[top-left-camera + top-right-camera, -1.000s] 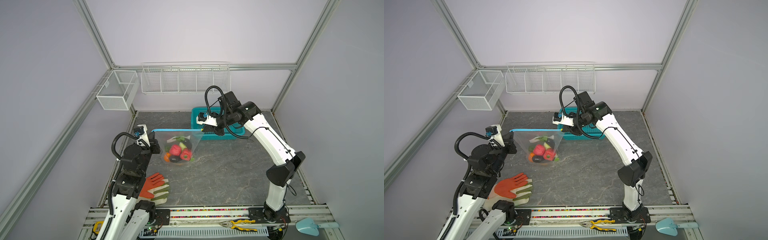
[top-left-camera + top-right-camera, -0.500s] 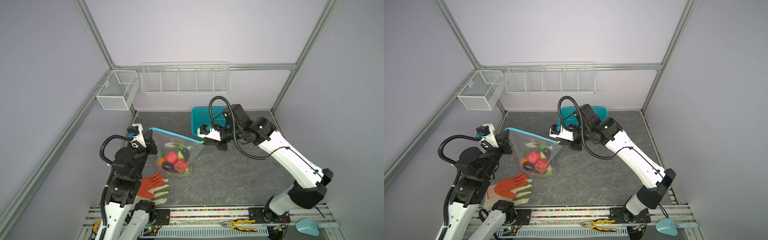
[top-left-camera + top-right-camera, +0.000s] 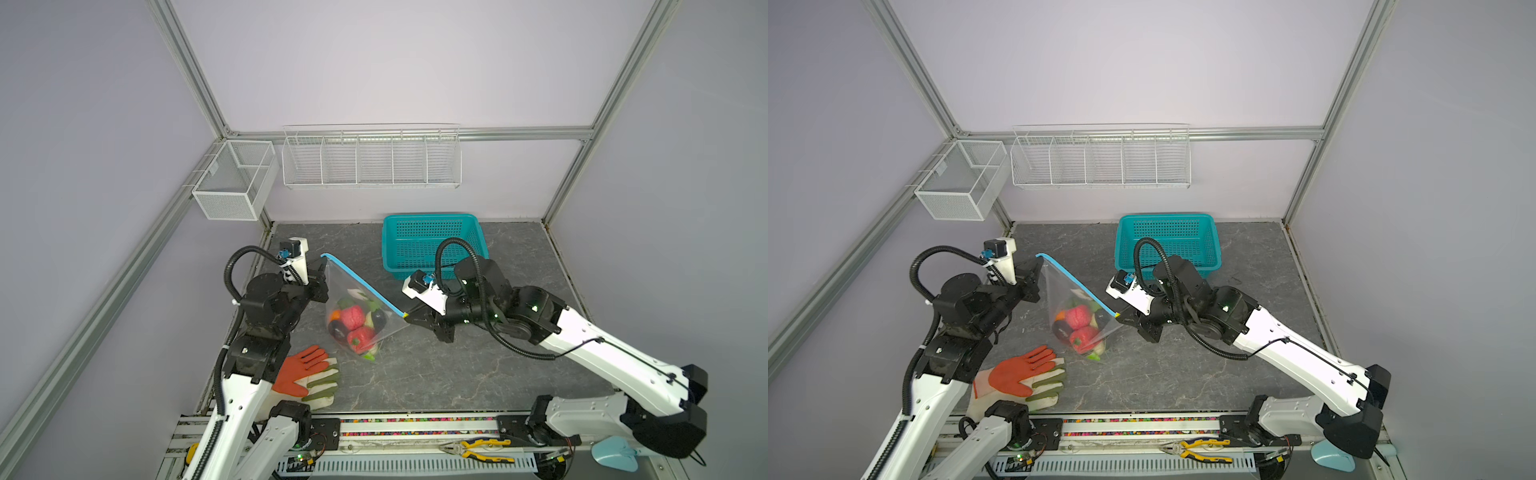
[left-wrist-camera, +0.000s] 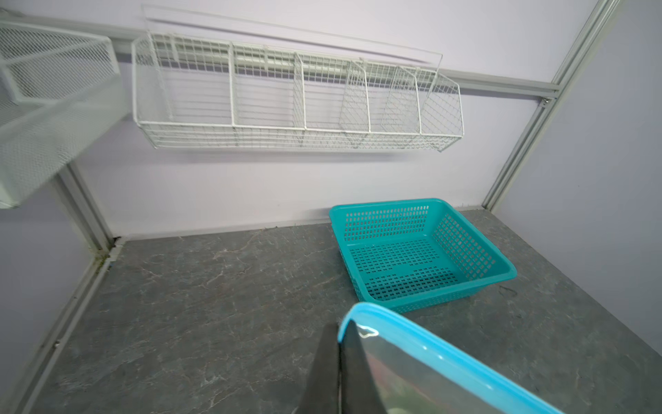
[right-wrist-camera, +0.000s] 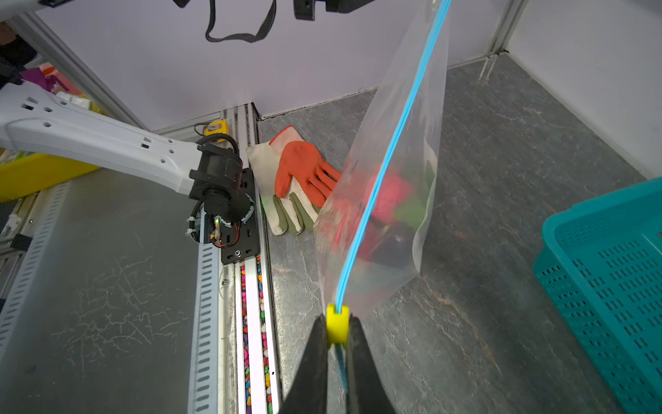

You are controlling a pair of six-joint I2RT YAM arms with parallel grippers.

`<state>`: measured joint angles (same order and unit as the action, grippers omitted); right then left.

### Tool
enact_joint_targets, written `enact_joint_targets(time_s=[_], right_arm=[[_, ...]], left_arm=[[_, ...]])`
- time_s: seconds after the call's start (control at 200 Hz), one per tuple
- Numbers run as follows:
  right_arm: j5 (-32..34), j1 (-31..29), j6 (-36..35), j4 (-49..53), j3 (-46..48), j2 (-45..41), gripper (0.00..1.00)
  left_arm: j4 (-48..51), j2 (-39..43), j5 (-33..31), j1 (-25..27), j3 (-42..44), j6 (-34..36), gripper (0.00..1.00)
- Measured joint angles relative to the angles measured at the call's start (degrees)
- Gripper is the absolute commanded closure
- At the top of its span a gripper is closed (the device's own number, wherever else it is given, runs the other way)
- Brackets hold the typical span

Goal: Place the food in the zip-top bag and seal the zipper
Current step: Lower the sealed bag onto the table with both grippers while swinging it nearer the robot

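Now at the sealing step: slider at the zipper's end

You have the large clear crinkly plastic zip-top bag (image 3: 338,286) slung between both arms, centre-left in both top views. The small toy fruits and vegetables (image 3: 353,326) are bunched in its lowest corner. Whether that corner rests on the grey marbled tabletop (image 3: 457,365) I cannot tell.

Your left gripper (image 3: 322,272) is pinched tight on the bag's upper corner. Your right gripper (image 5: 336,344) is clamped narrowly on the small yellow slider tab (image 5: 337,320), at the lower right end of the narrow light-blue zipper strip (image 3: 361,289).

In the right wrist view that strip reads as one closed line, so filling looks done and sealing too. Your next move, as I judge it, is to release the bag, opening the jaws one at a time.
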<state>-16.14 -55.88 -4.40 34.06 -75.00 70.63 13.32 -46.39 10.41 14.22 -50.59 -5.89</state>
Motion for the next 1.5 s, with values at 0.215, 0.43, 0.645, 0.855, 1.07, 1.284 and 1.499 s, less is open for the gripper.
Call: enact_joint_targets(time_s=[0.215, 0.43, 0.645, 0.855, 1.07, 1.284, 1.499], right_arm=[[5.16, 0.55, 6.80, -2.60, 3.69, -4.26, 0.94], [11.80, 4.68, 12.33, -2.40, 8.02, -11.34, 0.94], [17.42, 8.17, 18.18, -2.62, 15.17, -17.77, 0.94], [22.21, 8.31, 21.55, -1.66, 18.64, -19.67, 0.90], [33.62, 8.55, 28.35, 3.85, 20.52, -25.55, 0.86], [43.85, 8.59, 39.39, 12.26, 25.07, -33.22, 0.88], [47.82, 8.59, 49.77, 19.96, 29.35, -35.47, 0.88]], left_arm=[[-5.55, -12.44, 3.91, 4.33, -0.13, -2.71, 1.00], [-8.57, -22.49, 4.20, 10.73, -4.61, -2.91, 0.64], [-13.44, -22.97, 4.90, 11.58, -4.31, -5.64, 0.33], [-15.08, -17.14, 4.63, 11.58, 2.80, -7.74, 0.15], [-16.90, -14.12, 5.11, 11.69, 7.80, -10.73, 0.18], [-19.61, -15.50, 6.64, 12.33, 10.05, -14.47, 0.21], [-20.79, -17.35, 7.48, 13.25, 10.64, -16.72, 0.21]])
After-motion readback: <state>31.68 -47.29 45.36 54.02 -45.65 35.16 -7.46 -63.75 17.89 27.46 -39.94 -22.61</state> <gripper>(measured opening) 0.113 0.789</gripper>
